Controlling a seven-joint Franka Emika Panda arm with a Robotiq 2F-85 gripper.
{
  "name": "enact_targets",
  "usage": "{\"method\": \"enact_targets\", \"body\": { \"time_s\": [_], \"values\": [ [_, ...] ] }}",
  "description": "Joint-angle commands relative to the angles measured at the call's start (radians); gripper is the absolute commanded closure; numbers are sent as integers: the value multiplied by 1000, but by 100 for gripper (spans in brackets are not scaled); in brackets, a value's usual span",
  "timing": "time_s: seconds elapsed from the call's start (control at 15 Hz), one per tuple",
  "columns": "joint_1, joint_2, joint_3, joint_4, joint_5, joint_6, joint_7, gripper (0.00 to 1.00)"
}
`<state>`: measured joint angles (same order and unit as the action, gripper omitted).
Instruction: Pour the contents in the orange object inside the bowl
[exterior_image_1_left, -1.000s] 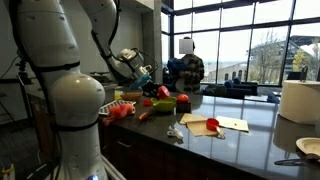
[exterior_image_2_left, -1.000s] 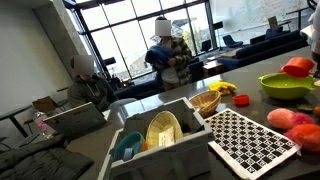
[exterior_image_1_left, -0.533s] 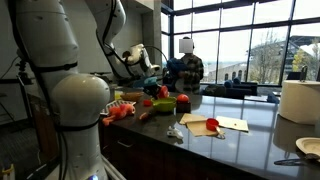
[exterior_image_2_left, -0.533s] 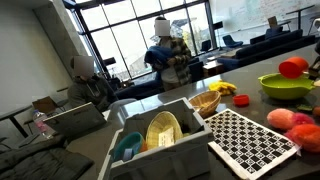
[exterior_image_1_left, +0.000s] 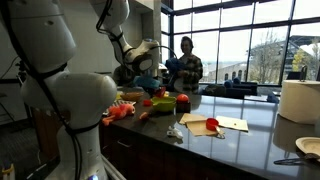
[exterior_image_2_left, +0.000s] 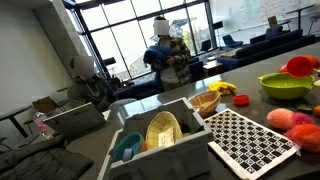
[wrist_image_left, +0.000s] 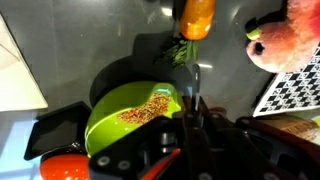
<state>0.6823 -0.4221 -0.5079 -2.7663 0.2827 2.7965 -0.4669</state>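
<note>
So the lime-green bowl (wrist_image_left: 120, 115) sits on the dark countertop (wrist_image_left: 100, 40), and in the wrist view it's right under the camera, a bit left of centre. There's a patch of brown, grainy stuff (wrist_image_left: 146, 108) lying in it, toward its right side. The orange object (wrist_image_left: 64, 167) pokes in at the bottom of that view, just left of centre, among the gripper's fingers. In an exterior view the orange object (exterior_image_2_left: 301, 66) shows up over the right part of the bowl (exterior_image_2_left: 283, 86), looking tilted.

The gripper (wrist_image_left: 190, 140) is just a dark mass at the near edge of the wrist view, right by the bowl. Honestly I can't tell how far apart its jaws are, or whether it's really got hold of the orange thing.

Other bits: a toy carrot (wrist_image_left: 197, 15) lies on the far side of the bowl, a pinkish-red toy fruit (wrist_image_left: 290, 32) is off to the far right, and a black-and-white checkered mat (wrist_image_left: 292, 88) sits to the right.
</note>
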Motion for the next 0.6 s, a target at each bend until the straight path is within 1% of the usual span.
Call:
{"method": "enact_targets", "body": {
  "time_s": [0.0, 0.13, 0.27, 0.33, 0.53],
  "values": [
    [-65, -150, -50, -16, 102, -132, -157, 99],
    [-88, -202, -92, -3, 179, -228, -241, 99],
    [-108, -227, -138, 7, 266, -310, -327, 99],
    [-116, -240, -171, 15, 313, -370, -370, 99],
    [-167, -217, -242, 34, 459, -535, -510, 99]
  ]
}}
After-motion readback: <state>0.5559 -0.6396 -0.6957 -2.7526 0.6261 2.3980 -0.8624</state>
